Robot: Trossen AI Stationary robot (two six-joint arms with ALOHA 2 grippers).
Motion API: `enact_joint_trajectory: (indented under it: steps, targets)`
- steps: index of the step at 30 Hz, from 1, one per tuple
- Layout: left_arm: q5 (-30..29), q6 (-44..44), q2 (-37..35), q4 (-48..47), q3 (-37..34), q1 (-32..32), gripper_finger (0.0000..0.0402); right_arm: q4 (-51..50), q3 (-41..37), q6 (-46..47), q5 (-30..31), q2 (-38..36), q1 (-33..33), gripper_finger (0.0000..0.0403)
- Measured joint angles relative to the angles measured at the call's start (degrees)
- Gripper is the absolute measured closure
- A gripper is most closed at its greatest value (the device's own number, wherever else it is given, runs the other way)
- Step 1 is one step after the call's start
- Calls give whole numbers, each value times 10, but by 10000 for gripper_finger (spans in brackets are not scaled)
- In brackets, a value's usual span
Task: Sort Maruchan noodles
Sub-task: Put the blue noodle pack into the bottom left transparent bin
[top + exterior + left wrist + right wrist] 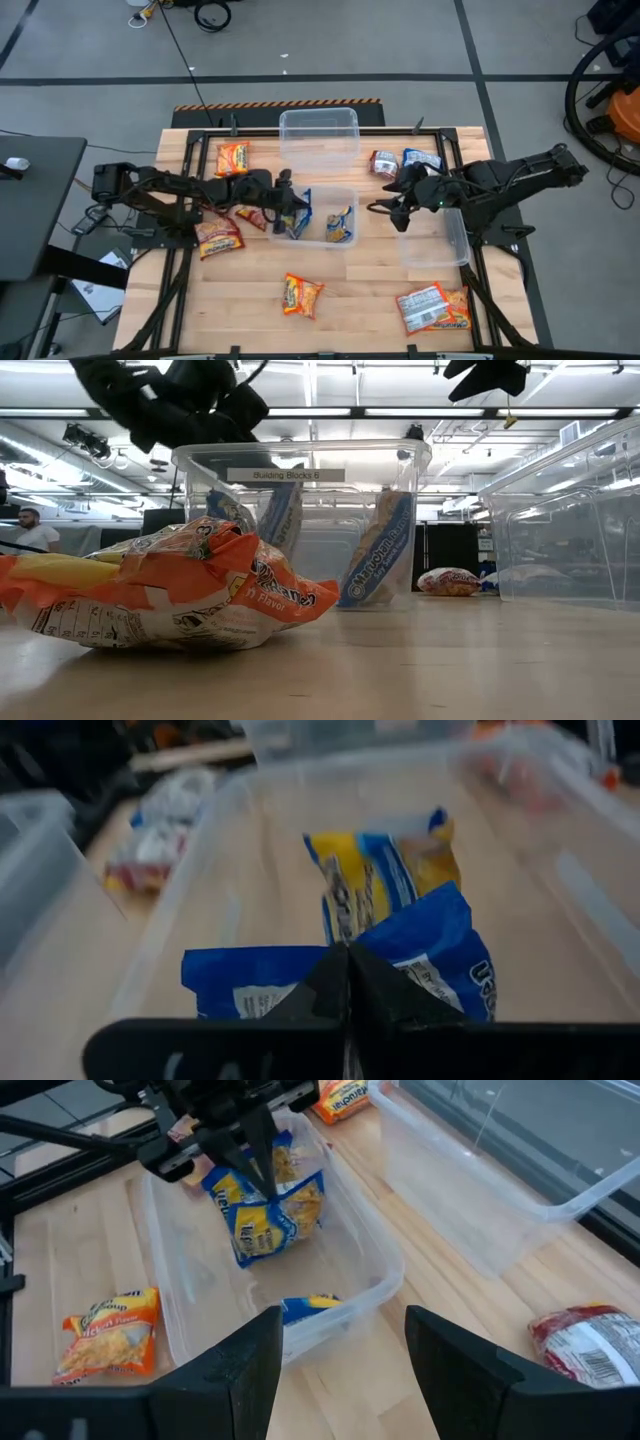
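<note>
My left gripper is over the left half of the middle clear tub and is shut on a blue-silver noodle packet. A second blue packet leans on end in the tub's right half. My right gripper hovers open just right of that tub, touching nothing. Orange packets lie flat on the table at the far left, the left, the near middle and the near right. A red-white packet and a blue packet lie at the far right. My left gripper pinches the blue-silver packet by its upper crimped edge between its two fingers, which reach in from the left, tilted slightly down. The packet hangs below the fingers inside the middle tub. Whether its lower end touches the tub's floor, I cannot tell.
An empty clear tub stands at the table's far middle, and another clear tub stands right of the middle one, under my right arm. One more orange packet lies beside my left arm. A person is in the room beyond the table.
</note>
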Motion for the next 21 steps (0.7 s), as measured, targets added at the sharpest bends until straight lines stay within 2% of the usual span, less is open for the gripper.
enact_joint_trajectory:
  steps: [13,21]
  targets:
    - [-20,25,0,-358,156,-22,390,-17,0,0,-1,0,-3,186]
    - [-23,25,0,-426,195,-22,389,-21,0,-15,-5,0,-2,186]
